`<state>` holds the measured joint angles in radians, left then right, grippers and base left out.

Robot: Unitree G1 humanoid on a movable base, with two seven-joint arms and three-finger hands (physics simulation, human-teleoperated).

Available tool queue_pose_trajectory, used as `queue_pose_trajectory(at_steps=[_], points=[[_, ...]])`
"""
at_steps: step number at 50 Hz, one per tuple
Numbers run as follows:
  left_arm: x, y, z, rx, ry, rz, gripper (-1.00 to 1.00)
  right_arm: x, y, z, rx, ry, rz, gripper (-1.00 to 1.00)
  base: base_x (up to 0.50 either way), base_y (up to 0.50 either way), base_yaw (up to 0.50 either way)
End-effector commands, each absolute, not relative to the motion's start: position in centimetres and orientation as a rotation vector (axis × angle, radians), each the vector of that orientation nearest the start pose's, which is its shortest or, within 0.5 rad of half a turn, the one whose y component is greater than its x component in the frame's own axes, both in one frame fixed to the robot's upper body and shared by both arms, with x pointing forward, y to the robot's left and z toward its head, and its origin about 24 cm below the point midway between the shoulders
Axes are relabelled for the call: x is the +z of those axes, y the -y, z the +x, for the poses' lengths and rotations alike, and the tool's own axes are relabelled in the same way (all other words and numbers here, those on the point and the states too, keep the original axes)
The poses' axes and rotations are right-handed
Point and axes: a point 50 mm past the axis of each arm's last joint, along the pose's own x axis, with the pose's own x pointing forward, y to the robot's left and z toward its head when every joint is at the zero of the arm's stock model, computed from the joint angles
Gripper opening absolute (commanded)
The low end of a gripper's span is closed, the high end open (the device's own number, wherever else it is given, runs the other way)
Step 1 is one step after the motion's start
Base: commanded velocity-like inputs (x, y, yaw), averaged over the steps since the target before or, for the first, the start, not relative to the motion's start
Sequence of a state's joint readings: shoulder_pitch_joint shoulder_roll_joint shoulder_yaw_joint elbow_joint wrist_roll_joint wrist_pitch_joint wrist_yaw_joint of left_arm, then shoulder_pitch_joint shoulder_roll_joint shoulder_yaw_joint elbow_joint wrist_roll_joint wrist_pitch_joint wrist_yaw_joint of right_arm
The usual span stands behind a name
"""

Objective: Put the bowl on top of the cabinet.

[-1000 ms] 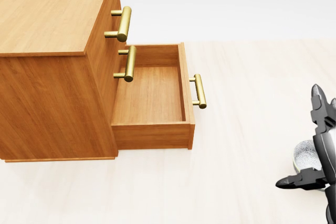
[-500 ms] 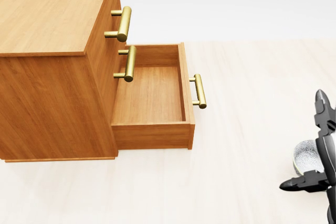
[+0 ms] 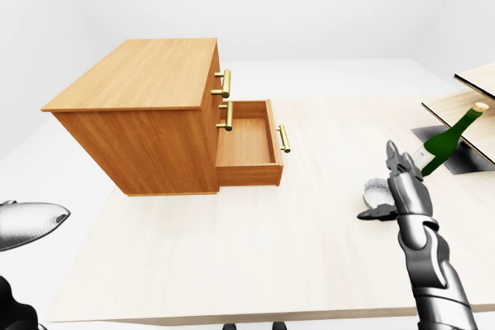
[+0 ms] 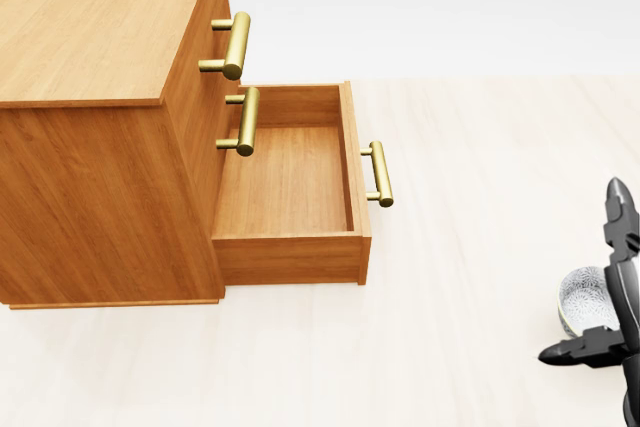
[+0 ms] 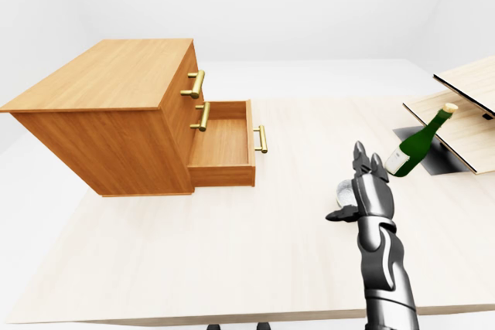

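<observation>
We counted one cabinet point(image 3: 147, 75) on the table point(image 3: 232, 253), with three brass handles point(image 4: 238, 44) and one drawer point(image 4: 290, 182) pulled out at the bottom. One bowl point(image 4: 585, 299) stood on the table well to the right of the cabinet, near one leaning green bottle point(image 3: 445, 142). Our right hand point(image 5: 370, 189) stood about the bowl with its fingers spread, not closed round it. Of our left hand point(image 3: 31, 222) only a grey tip showed at the left edge of the left-eye view; we could not tell its state.
</observation>
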<state>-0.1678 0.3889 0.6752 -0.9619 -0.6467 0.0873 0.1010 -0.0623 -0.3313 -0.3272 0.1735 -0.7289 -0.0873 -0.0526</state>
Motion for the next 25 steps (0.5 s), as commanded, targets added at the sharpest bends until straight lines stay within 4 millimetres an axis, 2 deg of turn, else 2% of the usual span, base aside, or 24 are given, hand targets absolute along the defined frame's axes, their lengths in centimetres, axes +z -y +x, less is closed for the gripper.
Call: queue_pose_trajectory(at_steps=[1, 25], points=[[29.4, -23.8, 13.2, 0.14, 1.182, 0.002, 1.0, 5.7, 29.4, 25.3, -0.33, -0.1, -1.035, 1.0, 0.0, 0.0, 0.0], [29.4, -23.7, 13.2, 0.136, 1.186, 0.002, 1.0, 4.2, 30.4, 25.7, -0.357, -0.159, -1.056, 1.0, 0.0, 0.0, 0.0]])
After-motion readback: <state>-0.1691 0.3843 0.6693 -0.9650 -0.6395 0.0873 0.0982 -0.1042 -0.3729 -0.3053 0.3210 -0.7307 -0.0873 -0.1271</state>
